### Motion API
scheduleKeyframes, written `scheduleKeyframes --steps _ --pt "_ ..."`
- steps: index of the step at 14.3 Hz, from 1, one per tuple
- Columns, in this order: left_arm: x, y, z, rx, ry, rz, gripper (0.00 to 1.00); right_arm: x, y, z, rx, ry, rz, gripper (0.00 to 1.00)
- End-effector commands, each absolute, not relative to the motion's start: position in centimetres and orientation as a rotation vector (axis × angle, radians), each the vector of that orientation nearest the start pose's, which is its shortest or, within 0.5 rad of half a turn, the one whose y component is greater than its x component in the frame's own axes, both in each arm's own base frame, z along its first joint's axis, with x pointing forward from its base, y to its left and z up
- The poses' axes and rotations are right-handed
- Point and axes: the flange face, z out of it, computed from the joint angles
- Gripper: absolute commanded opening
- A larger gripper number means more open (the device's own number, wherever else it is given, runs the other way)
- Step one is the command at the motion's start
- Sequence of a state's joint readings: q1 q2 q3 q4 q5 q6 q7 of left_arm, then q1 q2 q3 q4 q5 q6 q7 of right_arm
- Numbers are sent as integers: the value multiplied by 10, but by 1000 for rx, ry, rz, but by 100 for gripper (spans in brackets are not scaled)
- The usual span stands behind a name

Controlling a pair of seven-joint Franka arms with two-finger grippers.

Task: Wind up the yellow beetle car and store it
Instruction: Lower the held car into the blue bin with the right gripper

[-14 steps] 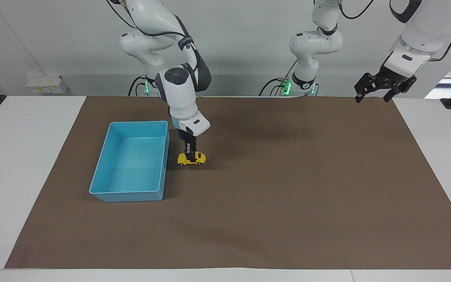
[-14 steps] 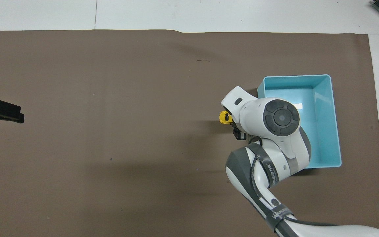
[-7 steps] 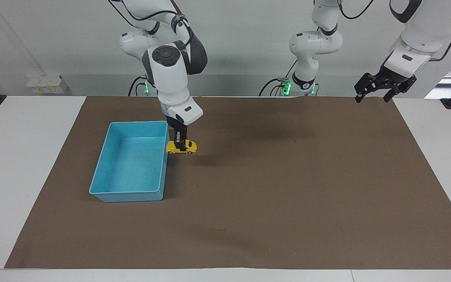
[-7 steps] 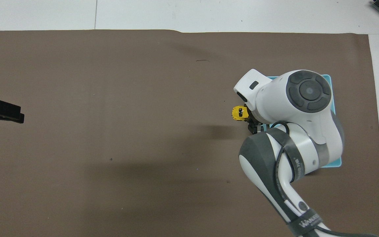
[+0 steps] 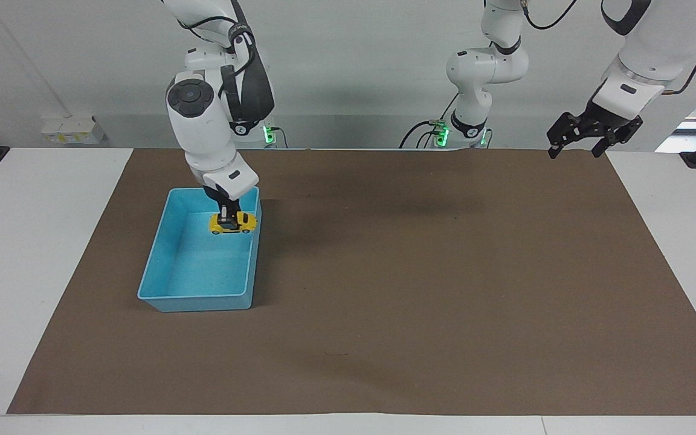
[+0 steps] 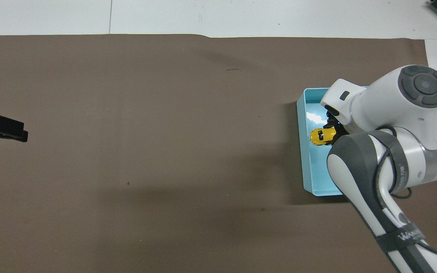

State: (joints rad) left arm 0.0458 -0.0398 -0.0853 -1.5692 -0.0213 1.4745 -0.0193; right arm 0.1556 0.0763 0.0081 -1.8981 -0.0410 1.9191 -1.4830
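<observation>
Brown matting covers the table, over which the car, clamped in the right gripper, has been carried from beside the bin to above its interior, leaving only release, while the left gripper is held wide, waiting.

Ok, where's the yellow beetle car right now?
The yellow beetle car is up in the right gripper, over the blue bin at the right arm's end of the table.
</observation>
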Motion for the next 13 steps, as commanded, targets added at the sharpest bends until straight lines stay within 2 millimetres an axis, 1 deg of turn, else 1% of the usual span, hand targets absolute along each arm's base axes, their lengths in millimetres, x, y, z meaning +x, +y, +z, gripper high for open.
scheduleKeyframes --steps 1,4,5,6,7,11,12,13 --pt "532 -21 641 -3144 47 104 100 542 59 446 2067 2376 -95 8" --pt "532 -21 641 -3144 47 104 100 530 45 436 2059 2351 -79 8" --pt "532 -21 641 -3144 47 104 100 526 40 428 2059 2340 -68 8" --pt "532 -21 641 -3144 47 104 100 525 31 420 2062 2323 -52 8" --pt "532 -21 641 -3144 47 104 100 525 30 415 2048 2324 -36 8" --pt "532 -21 641 -3144 47 104 100 526 17 410 2042 2305 -9 8" --pt "532 -21 641 -3144 47 104 100 528 11 400 2049 2317 -29 8" --pt "532 -21 641 -3144 47 104 100 530 3 384 2060 2314 -37 8"
